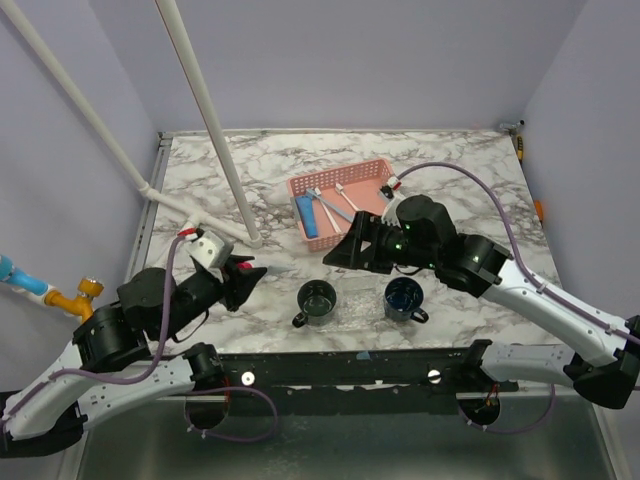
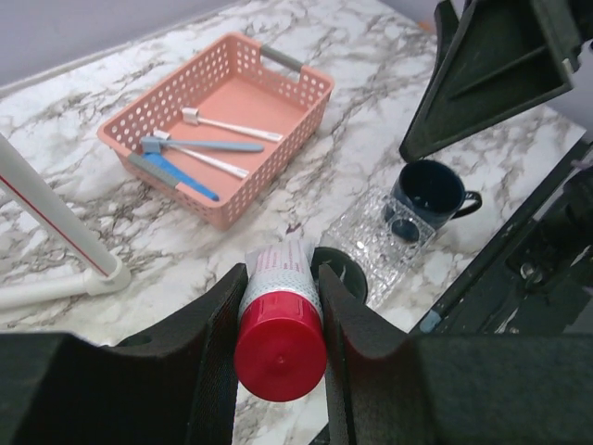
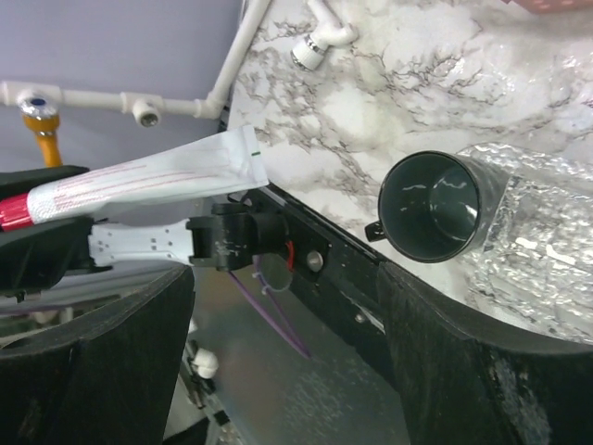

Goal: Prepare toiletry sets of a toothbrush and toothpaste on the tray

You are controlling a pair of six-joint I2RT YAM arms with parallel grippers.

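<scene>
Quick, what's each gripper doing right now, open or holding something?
Left gripper: closed on the toothpaste tube.
Right gripper: open, holding nothing.

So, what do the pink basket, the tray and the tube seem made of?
Pink basket: probably matte moulded plastic; its walls are a regular lattice of holes. Tray: clear glossy plastic, perhaps glass; see-through, facets glint. Tube: soft white plastic film, flattened at the tail; glossy red cap, likely hard plastic.
</scene>
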